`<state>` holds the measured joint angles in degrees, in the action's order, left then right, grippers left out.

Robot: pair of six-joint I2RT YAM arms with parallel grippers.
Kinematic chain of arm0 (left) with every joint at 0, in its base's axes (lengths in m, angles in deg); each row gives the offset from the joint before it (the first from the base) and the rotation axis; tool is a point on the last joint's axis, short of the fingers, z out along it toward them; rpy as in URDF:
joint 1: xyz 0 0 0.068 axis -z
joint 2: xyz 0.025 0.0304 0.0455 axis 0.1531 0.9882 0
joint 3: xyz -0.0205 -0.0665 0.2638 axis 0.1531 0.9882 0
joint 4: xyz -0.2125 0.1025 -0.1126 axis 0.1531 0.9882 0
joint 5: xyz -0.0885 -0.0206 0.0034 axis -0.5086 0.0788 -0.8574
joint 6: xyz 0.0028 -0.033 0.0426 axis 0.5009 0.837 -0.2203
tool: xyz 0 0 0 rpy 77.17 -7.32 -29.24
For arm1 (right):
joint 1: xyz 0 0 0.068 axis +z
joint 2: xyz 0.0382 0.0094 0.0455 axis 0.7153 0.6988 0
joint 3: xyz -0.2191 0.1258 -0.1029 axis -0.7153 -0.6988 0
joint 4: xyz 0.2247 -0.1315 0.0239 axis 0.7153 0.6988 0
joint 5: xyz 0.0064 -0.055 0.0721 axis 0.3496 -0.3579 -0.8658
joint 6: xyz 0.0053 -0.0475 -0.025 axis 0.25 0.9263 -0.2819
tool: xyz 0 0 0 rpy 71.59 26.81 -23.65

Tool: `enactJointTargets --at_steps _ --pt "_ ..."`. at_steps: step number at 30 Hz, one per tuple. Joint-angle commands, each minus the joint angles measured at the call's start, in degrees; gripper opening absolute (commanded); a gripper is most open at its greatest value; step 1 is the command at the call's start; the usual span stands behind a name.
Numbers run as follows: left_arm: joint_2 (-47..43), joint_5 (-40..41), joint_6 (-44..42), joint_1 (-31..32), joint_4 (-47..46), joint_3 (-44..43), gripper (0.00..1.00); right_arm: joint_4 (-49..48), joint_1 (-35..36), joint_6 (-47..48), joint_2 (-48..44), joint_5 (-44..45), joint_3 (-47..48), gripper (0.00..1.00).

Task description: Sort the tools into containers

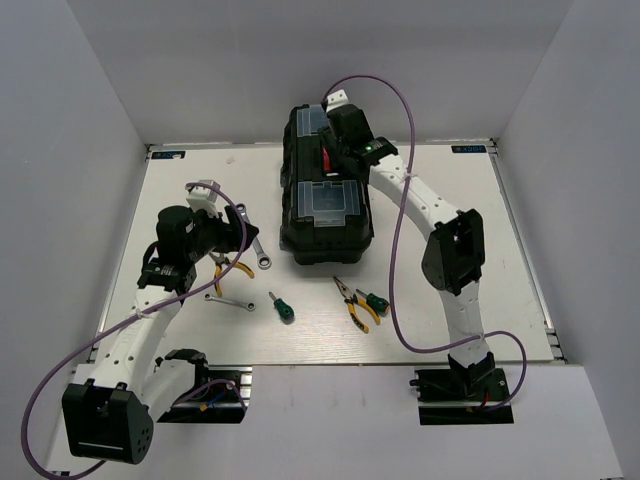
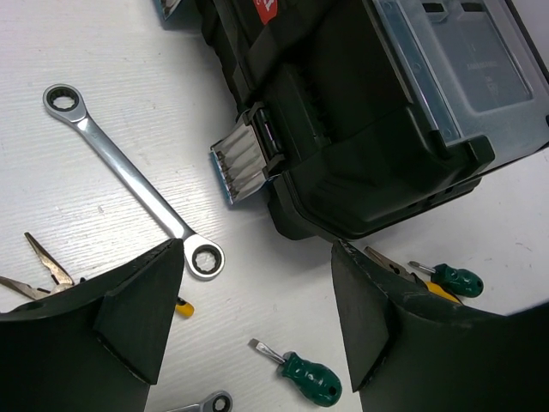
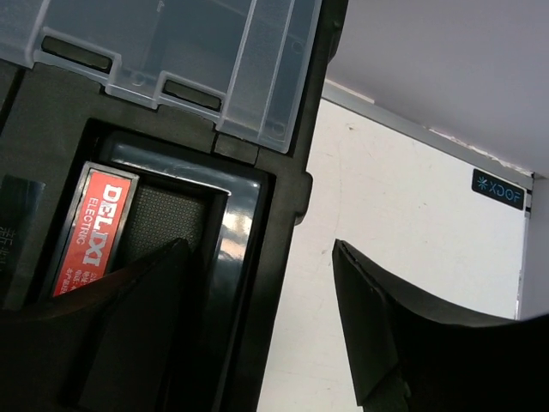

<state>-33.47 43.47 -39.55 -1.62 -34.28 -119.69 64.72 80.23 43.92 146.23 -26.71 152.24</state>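
Front row: the short wrench (image 1: 229,299), one screwdriver (image 1: 282,309), one pliers (image 1: 352,301) and the second screwdriver (image 1: 375,300) are seen lying loose on the surface (image 1: 450,320), none stowed.
Left jaws: held wide apart and empty, hovering above the longer wrench (image 2: 129,176), left of the toolbox (image 2: 360,172); the second pliers (image 2: 39,270) lie just beside.
Step in hand: judged to be the right jaws reaching for the toolbox's handle. The wrench's flat shank is best straddled crosswise, and the jaws lowered fully before being closed.
Toolbox: black, set past the tools at mid-surface, lids apparently shut, with a silver latch (image 2: 244,163) on its side. A compartment must be opened before anything is dropped in.
Right jaws: spread wide and empty, over the handle recess beside the red label (image 3: 90,227), near the clear lid (image 3: 171,51).
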Motion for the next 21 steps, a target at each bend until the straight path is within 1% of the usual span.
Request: enactJointTargets --at_steps 1,2,9,12,15,19,21 --pt "-0.38 -1.92 -0.48 -0.32 0.21 -2.53 0.79 -2.64 0.33 0.95 -0.23 5.63 -0.38 0.71" --pt "-0.38 -1.92 -0.48 -0.32 0.21 -2.53 0.79 -3.25 0.59 2.95 -0.59 7.29 -0.29 0.71" --pt "-0.38 -1.92 -0.48 0.20 0.21 -2.53 0.79 -10.28 2.87 11.31 -3.22 10.99 -0.12 0.69" --pt "-0.38 -1.92 -0.48 0.20 0.21 -2.53 0.79 -11.16 3.66 12.81 -3.84 11.52 -0.20 0.69" --pt "-0.38 -1.92 -0.48 0.20 0.21 -2.53 0.79 -11.34 3.84 12.82 -4.28 11.61 -0.64 0.66" --pt "-0.90 -1.40 -0.48 0.20 0.21 -2.53 0.79 -10.64 3.67 11.07 -3.67 11.09 -0.73 0.64" --pt "-0.91 -1.40 -0.48 0.20 0.21 -2.53 0.79 -8.72 3.58 9.92 -3.40 10.56 -0.56 0.64"
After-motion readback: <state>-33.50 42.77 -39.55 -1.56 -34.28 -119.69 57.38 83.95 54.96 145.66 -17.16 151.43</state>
